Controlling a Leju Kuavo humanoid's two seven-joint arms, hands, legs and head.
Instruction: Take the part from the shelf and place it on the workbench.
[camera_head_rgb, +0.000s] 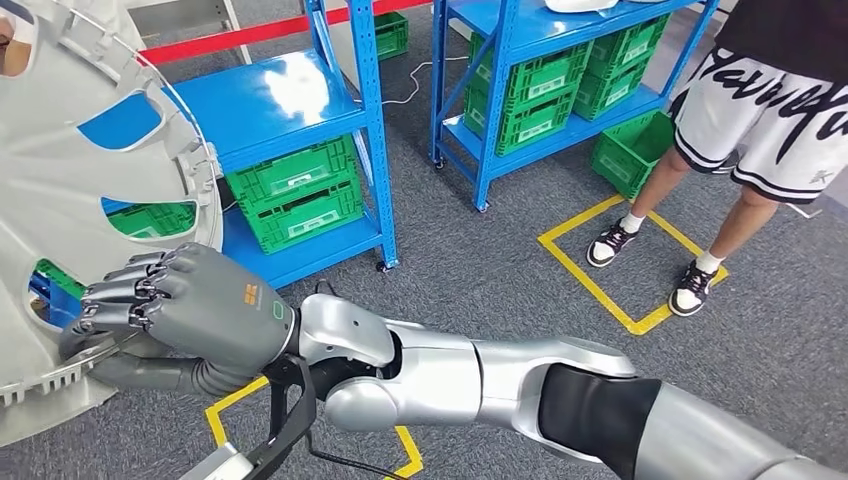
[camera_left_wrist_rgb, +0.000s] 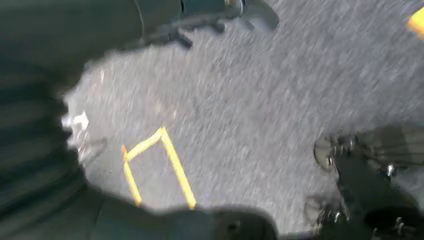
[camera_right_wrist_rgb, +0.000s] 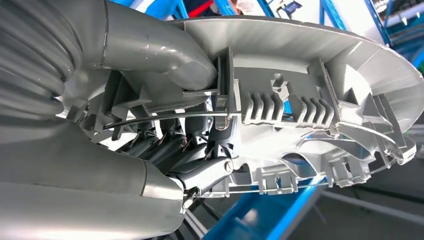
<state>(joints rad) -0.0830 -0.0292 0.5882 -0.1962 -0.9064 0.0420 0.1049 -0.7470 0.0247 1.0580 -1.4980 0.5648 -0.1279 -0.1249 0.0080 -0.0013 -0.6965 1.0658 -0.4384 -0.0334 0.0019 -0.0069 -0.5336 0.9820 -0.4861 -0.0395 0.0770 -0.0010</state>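
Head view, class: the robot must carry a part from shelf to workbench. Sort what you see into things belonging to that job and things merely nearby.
Belongs to the job:
- grey wheel-cover part, held
- right hand, gripping its rim
- blue shelf

Merely nearby:
- green crates
- second blue shelf
- person standing by
- yellow floor tape

Two blue steel shelf racks (camera_head_rgb: 340, 120) (camera_head_rgb: 520, 40) stand on the grey carpet. One large round grey plastic part (camera_head_rgb: 60, 200) and one person (camera_head_rgb: 760, 110) flank them. Two yellow tape squares (camera_head_rgb: 625, 265) (camera_head_rgb: 300, 430) (camera_left_wrist_rgb: 155, 165) mark the floor around the racks.
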